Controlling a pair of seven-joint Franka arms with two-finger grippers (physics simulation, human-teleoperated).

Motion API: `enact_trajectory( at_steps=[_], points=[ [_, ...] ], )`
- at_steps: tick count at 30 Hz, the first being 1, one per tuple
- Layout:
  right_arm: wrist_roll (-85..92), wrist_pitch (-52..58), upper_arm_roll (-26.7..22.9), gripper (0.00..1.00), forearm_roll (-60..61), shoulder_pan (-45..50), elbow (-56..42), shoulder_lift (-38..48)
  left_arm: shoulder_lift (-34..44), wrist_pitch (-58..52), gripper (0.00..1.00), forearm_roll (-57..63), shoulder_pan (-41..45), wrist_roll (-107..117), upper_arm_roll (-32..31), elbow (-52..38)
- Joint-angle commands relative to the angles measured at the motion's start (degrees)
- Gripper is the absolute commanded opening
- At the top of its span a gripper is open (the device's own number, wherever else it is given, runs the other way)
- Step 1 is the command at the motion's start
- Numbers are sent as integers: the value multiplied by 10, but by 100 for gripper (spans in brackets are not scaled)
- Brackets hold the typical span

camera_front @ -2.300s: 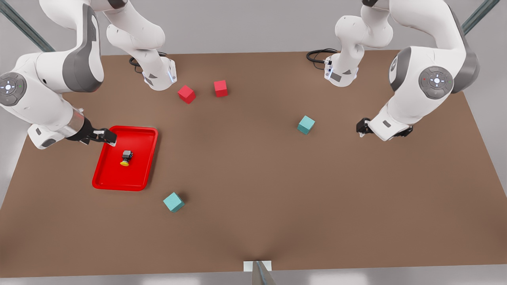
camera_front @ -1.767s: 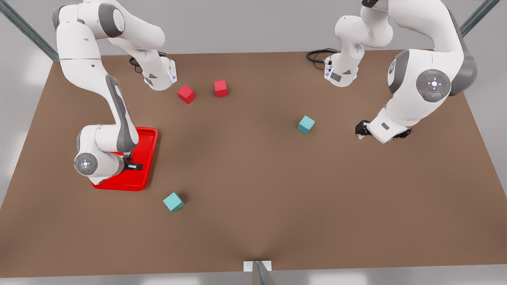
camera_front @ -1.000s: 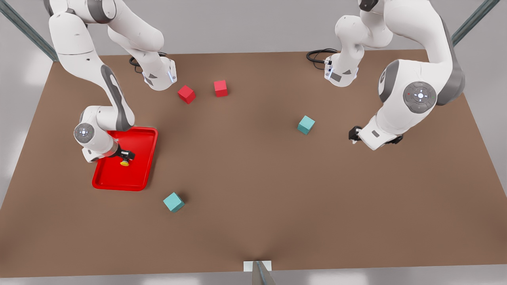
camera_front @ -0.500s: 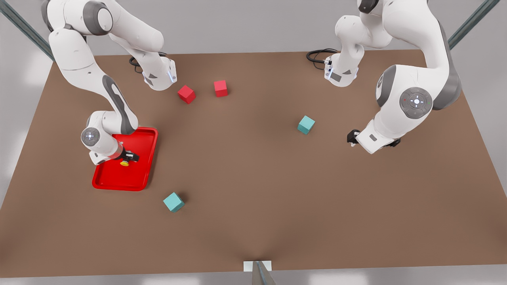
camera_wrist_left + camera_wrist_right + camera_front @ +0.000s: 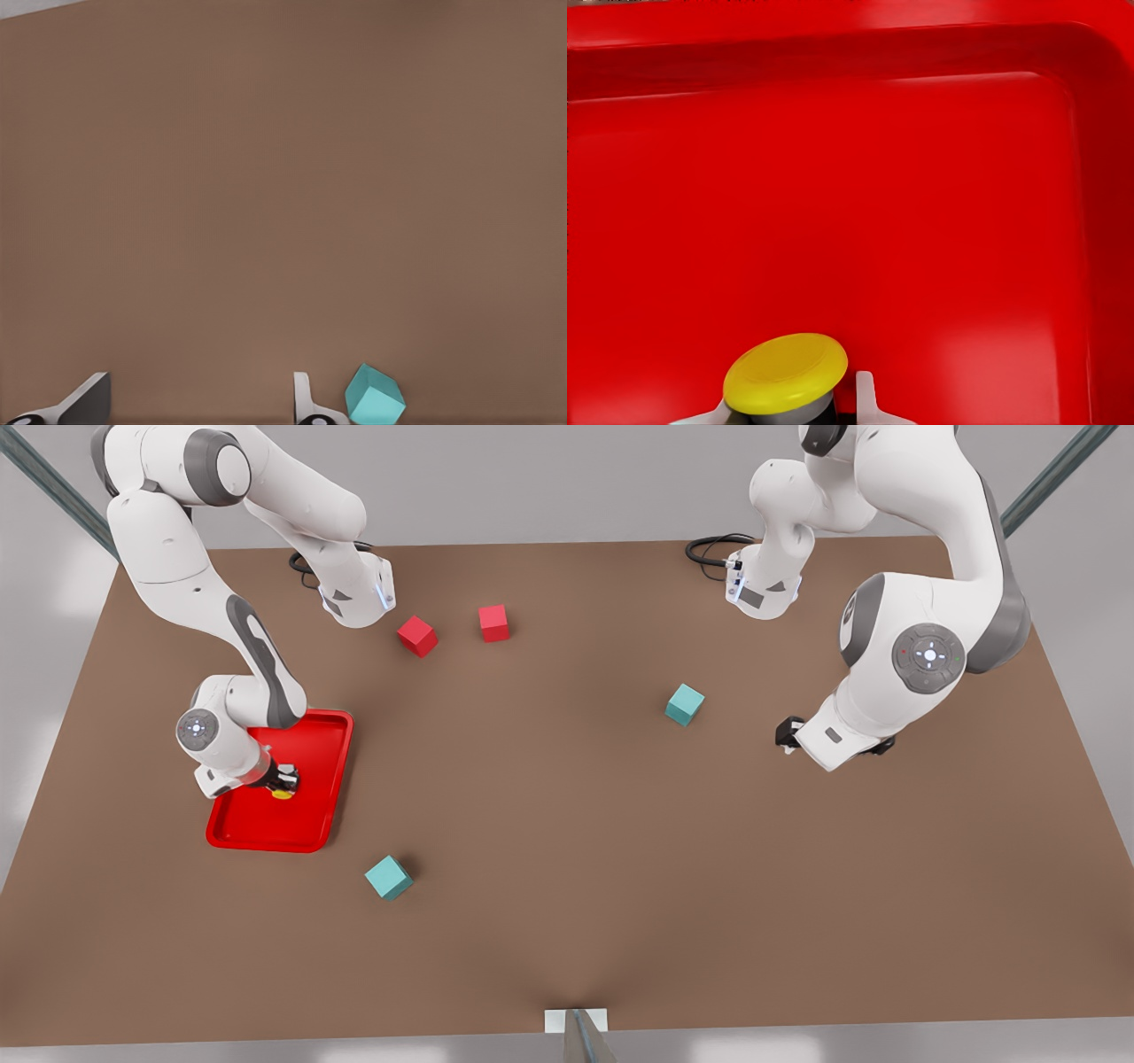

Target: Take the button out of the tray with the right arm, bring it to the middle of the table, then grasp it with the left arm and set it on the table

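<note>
Hiding most of the button's body: the right gripper [image 5: 282,783] and its wrist cover the dark box in the front view
Button: yellow cap [image 5: 786,373] pokes out between the right fingers [image 5: 866,397]; in the front view the button [image 5: 283,792] sits inside the tray [image 5: 232,837]
Right fingers: one on each side of the button, just beside or touching it; whether they clamp it I cannot tell
Left gripper [image 5: 202,403]: hangs over bare worktop [image 5: 567,841], waiting, well apart from the button
Left fingers: two pale tips [image 5: 303,394] apart, nothing between them
Teal cube [image 5: 374,396]: just outside one left fingertip, cut off at the frame edge
Second teal cube [image 5: 388,877]: on the worktop near the tray
</note>
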State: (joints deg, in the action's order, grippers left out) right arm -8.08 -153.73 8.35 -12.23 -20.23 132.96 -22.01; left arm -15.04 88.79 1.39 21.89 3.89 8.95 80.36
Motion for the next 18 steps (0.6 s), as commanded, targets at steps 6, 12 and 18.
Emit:
enact_trajectory(
  at_steps=[6,12,18],
  points=[
    [-11,90,39,45,-1,6,-54,9,1,-1,100,0,1,2,0,0],
    [-143,222,151,45,0,11,-150,6,1,0,100,1,0,2,0,0],
    [-308,245,192,45,2,111,-194,2,0,0,100,0,0,2,0,0]
  ],
)
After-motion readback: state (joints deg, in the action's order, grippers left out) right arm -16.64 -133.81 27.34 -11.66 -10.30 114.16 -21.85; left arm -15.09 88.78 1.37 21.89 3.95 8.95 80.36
